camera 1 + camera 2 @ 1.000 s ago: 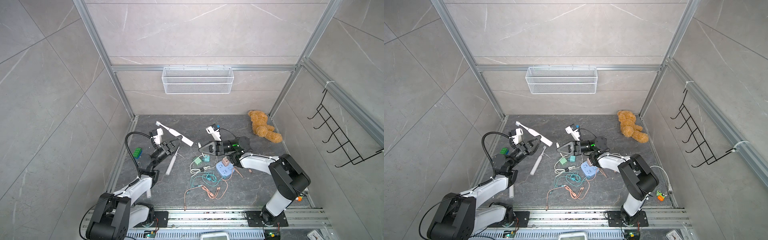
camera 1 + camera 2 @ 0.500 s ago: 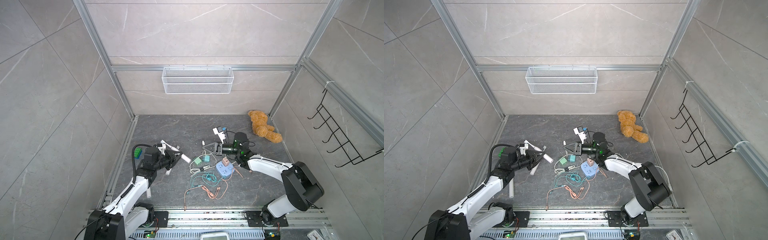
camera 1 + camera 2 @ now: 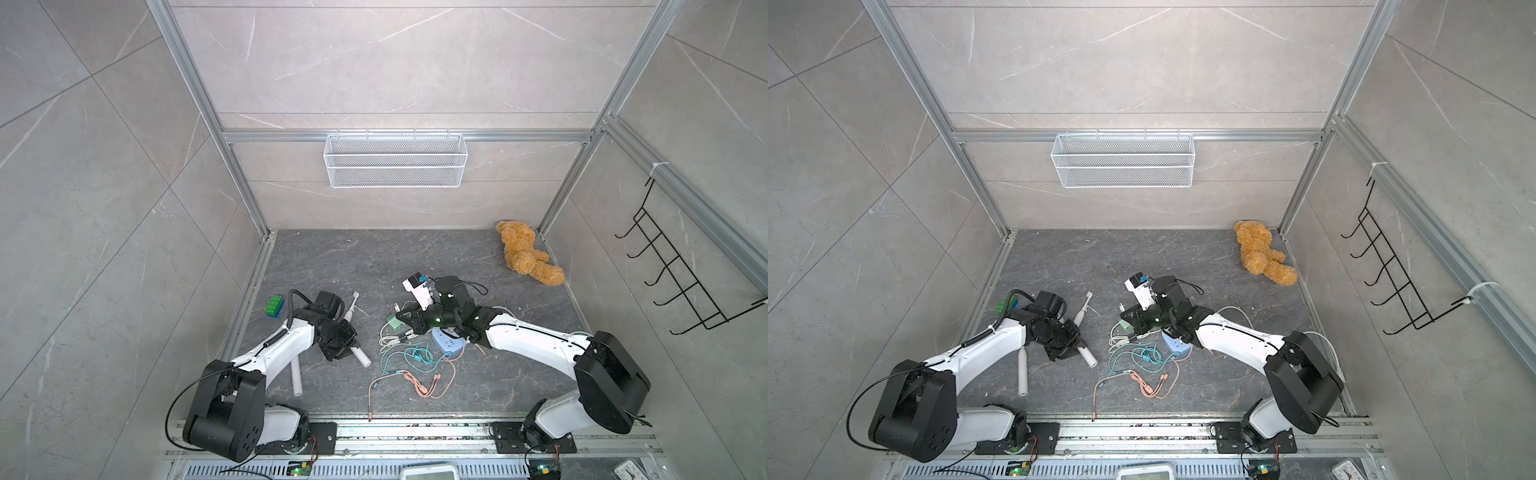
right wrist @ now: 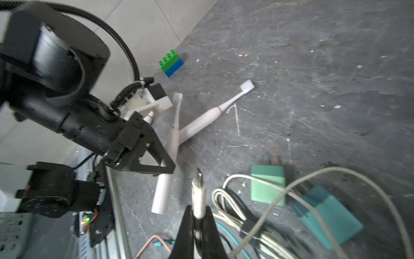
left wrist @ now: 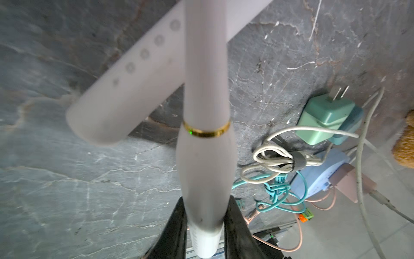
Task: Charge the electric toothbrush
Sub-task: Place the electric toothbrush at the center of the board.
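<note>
The left gripper is clamped on the electric toothbrush near its butt end; the gold-ringed neck runs out past the fingers, crossing above a second toothbrush on the floor. The right gripper pinches a white cable plug, its tip jutting beyond the fingers toward the toothbrush. Both arms reach low, far below the wall-hung wire basket.
</note>
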